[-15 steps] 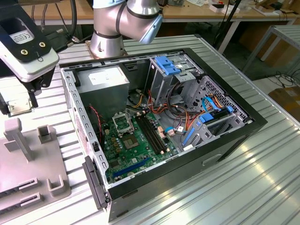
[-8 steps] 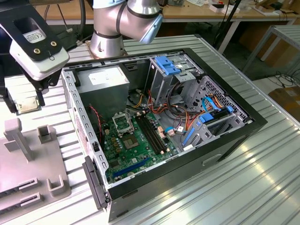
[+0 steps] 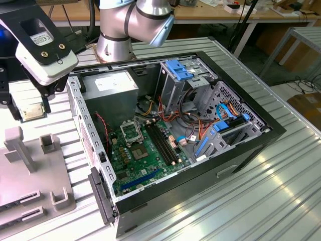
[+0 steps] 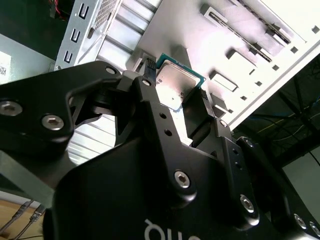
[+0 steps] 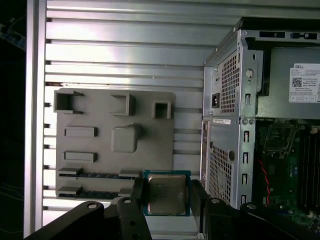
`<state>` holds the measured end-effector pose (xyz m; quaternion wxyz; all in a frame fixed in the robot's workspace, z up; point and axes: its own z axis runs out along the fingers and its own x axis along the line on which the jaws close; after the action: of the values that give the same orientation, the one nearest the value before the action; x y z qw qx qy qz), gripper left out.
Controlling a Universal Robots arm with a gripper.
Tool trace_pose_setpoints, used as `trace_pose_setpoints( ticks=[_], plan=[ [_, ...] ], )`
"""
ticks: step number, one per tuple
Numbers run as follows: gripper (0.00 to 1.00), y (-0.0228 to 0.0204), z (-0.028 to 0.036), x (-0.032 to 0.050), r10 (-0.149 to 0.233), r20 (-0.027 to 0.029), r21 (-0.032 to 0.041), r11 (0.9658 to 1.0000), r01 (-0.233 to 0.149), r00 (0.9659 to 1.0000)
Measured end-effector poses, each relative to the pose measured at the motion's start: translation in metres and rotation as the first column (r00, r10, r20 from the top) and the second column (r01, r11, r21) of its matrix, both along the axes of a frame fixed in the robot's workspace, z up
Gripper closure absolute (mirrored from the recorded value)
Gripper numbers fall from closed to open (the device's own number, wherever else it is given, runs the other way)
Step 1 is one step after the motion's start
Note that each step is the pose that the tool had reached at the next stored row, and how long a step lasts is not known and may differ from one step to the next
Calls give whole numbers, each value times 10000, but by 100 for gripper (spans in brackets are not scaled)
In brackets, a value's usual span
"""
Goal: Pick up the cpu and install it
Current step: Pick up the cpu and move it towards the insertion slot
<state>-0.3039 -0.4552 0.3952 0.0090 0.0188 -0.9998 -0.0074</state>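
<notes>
Item: cpu [image 5: 166,194], held in the gripper [image 5: 167,200].

Detail: the fingers [image 5: 137,196] are closed in on two opposite edges of the chip, which lies flat with its metal top upward. Location: beside the grey holder tray [image 3: 30,168] on the slatted table [image 3: 251,201], outside the open computer case [image 3: 165,213], on the exterior view's left. The socket [image 3: 131,132] on the green board stands well apart from the chip.

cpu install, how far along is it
Done: the end effector is closed on the cpu, with fingers on two opposite edges. In hand: the cpu is held at the grey fixture tray, outside the computer case. Left: the socket on the motherboard holds no cpu yet.
</notes>
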Motion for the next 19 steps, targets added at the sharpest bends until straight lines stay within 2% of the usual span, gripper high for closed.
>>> trace_pose_setpoints(
  ticks=[19],
  plan=[
    [53,0,0,52,0,-1,0,10000,0,10000]
  ],
)
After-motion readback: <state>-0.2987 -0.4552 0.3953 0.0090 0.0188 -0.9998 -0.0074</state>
